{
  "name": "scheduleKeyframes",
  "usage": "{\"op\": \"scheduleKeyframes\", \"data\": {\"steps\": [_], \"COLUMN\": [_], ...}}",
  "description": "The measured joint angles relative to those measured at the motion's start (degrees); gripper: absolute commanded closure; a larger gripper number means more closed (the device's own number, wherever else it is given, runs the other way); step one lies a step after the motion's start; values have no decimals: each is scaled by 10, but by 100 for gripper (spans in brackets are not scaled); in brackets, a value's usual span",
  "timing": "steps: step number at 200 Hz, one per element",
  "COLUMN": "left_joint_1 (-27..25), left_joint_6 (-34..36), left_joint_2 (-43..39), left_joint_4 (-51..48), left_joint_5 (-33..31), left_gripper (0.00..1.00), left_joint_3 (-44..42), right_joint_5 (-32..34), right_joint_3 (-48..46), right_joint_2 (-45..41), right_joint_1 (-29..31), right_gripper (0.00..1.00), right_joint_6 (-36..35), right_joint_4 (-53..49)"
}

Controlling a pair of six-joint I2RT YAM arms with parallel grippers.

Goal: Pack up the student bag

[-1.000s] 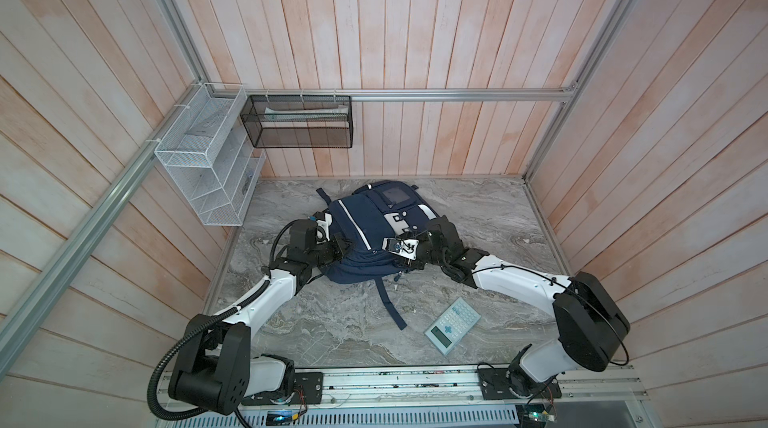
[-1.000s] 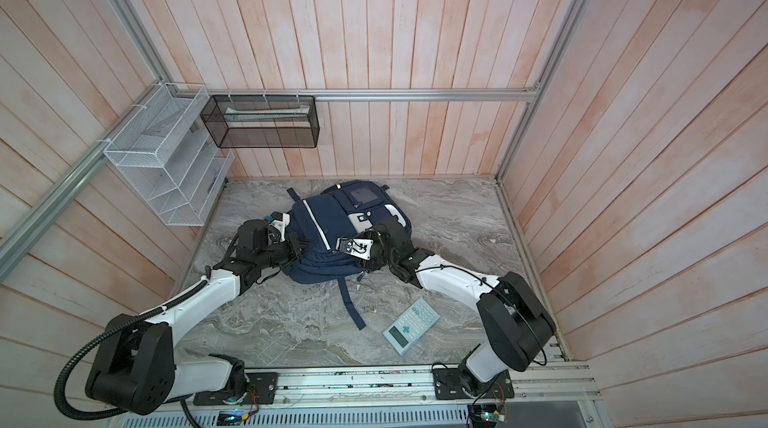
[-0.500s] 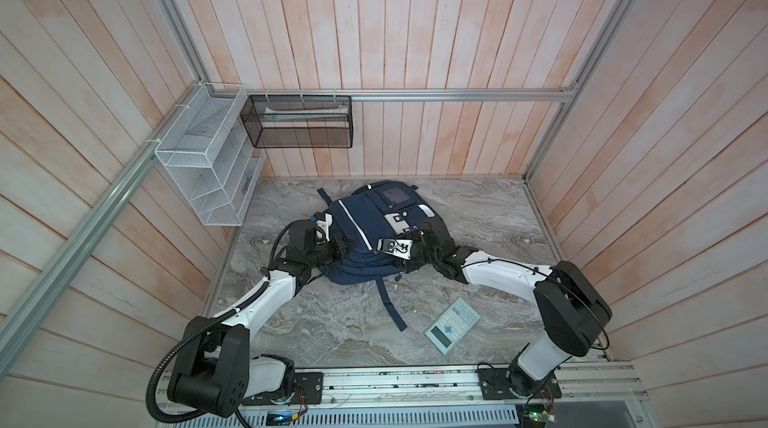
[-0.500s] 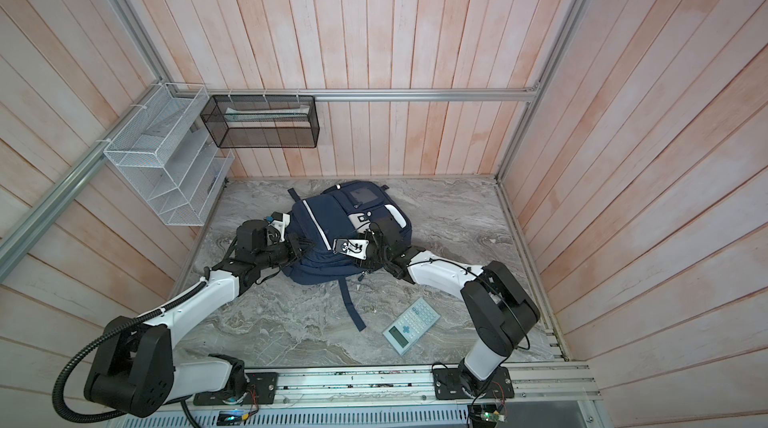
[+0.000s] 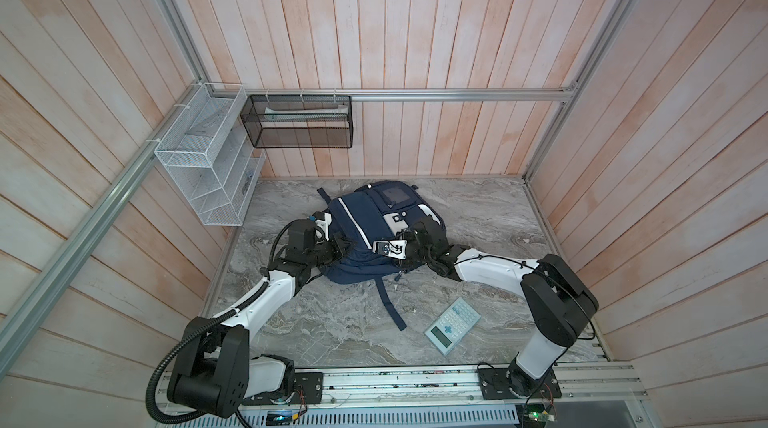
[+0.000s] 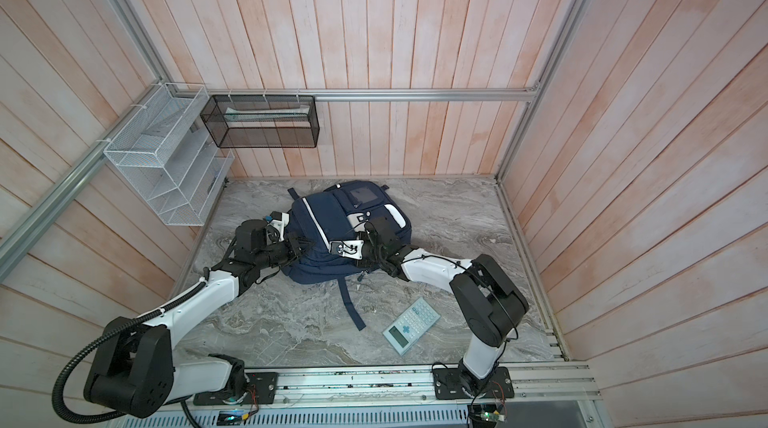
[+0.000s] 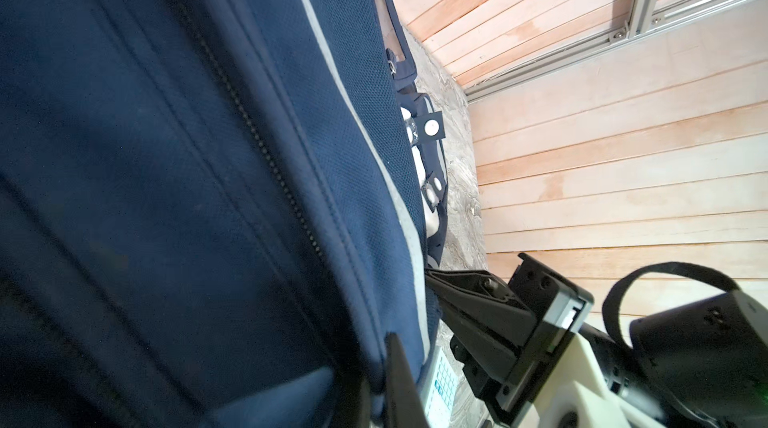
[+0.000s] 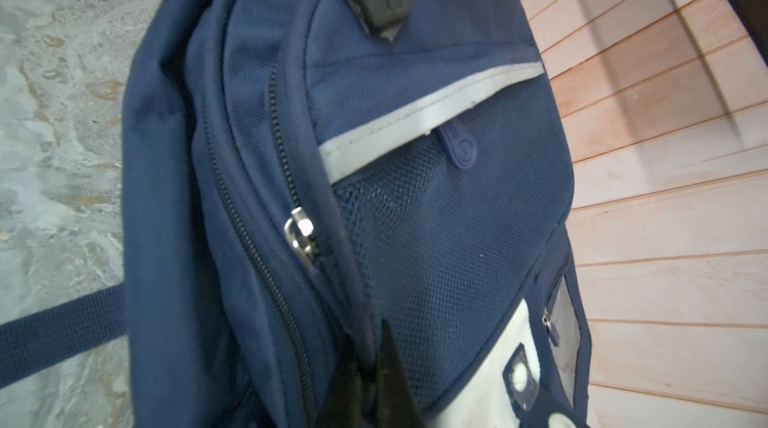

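Note:
The student bag (image 5: 365, 222) (image 6: 328, 222) is a navy backpack with white stripes, lying flat on the marble table in both top views. My left gripper (image 5: 347, 245) (image 7: 374, 372) is at its left side, shut on a fold of its fabric. My right gripper (image 5: 386, 257) (image 8: 374, 363) is on the bag's right half, shut on a fabric ridge between the main zip and the mesh pocket. A silver zip slider (image 8: 301, 234) sits just ahead of the right jaws. The left fingertips (image 8: 382, 1) show across the bag in the right wrist view.
A pale calculator (image 5: 452, 325) (image 6: 410, 325) lies near the front, right of a loose bag strap (image 5: 388, 301). A white wire rack (image 5: 203, 168) and a black mesh basket (image 5: 301, 122) hang on the wooden walls. The arm rail (image 5: 395, 382) runs along the front edge.
My right gripper has moved further onto the bag and gone from open to shut, pinching the fabric. The left gripper has kept its grip and its place.

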Motion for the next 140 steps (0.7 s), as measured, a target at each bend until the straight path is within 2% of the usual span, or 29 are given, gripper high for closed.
{"op": "scheduleKeyframes", "data": {"steps": [6,10,16,25,31,38,52,77,97,122,128,140], "left_joint_1": [0,0,0,-1,-1,-3,-7,-9,-5,12,13,13], "left_joint_6": [0,1,2,9,13,20,35,58,77,89,89,88], "left_joint_2": [0,0,0,0,-1,-4,-17,-42,-39,9,20,33], "left_joint_4": [0,0,-1,-5,-8,-12,-22,-32,-37,-42,-40,-32], "left_joint_5": [0,-1,-4,-10,-14,-21,-43,-86,-111,-118,-118,-118], "left_gripper": [100,96,87,67,57,53,52,52,73,74,74,95], "left_joint_3": [0,0,0,1,1,2,6,9,14,49,56,60], "right_joint_5": [-1,-1,-2,-5,-6,-8,-14,-45,-71,-94,-96,-97], "right_joint_3": [0,0,0,0,0,0,0,0,23,56,60,62], "right_joint_2": [0,0,0,-2,-4,-6,-10,-10,0,29,34,38], "right_joint_1": [0,0,0,1,3,4,9,20,28,30,30,30], "right_gripper": [100,100,100,100,100,100,100,100,100,100,93,79], "right_joint_6": [1,1,3,7,15,26,59,143,194,236,243,249], "right_joint_4": [0,0,0,0,-1,0,3,16,-2,-9,-9,-10]}}
